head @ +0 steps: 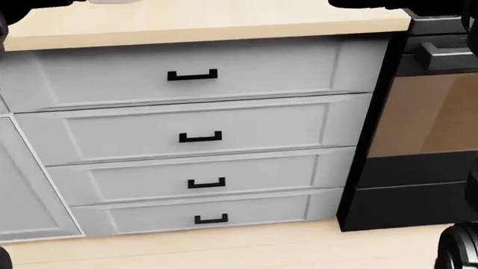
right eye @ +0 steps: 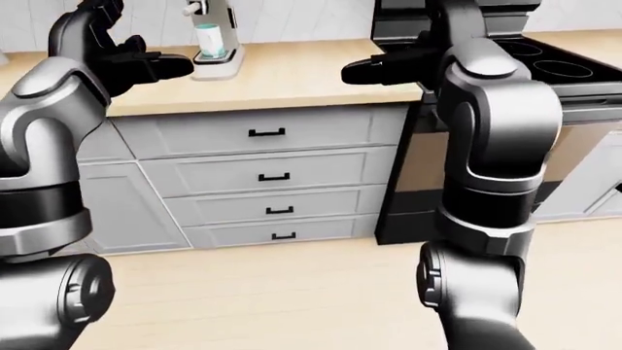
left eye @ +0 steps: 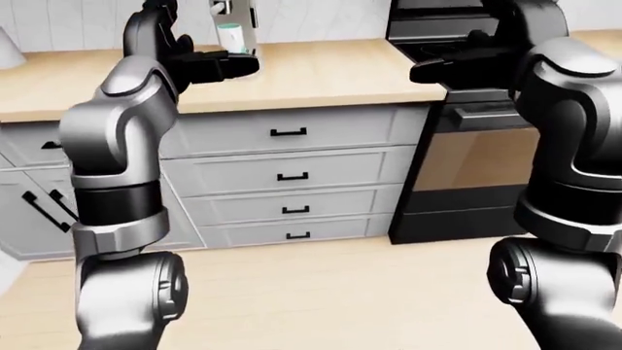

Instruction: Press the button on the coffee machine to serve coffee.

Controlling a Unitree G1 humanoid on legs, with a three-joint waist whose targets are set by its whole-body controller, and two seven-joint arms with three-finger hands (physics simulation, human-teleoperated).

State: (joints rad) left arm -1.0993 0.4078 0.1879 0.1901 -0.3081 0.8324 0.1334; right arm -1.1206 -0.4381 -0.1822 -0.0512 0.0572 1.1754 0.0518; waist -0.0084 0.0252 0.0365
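We have both arms raised over the counter (right eye: pixel 301 76), and the coffee machine (right eye: pixel 216 36) stands toward the counter's rear edge, against the wall, with a pale cup (right eye: pixel 208 40) sitting on its base under the spout. Only its lower part shows in the right-eye view; the top runs out of the picture, so we cannot tell where the button sits.

Our left hand (right eye: pixel 122 51) hangs just beside the machine on its left in that view, fingers spread apart and holding nothing, one finger pointing across toward the cup. Our right hand (right eye: pixel 389 69) is open too and empty, held above the counter's right end where it meets the black stove (right eye: pixel 545 65), well apart from the machine.

The risks we see from here:
- With the button out of sight, we may push on the housing instead of the button, and no coffee comes
- The outstretched left finger is level with the cup; a sideways sweep could knock the cup off the base
- A hard push low on the machine could shove it along the counter
- The drawers (head: pixel 198 134) fill the head view, so leaning further in could bump our body on them
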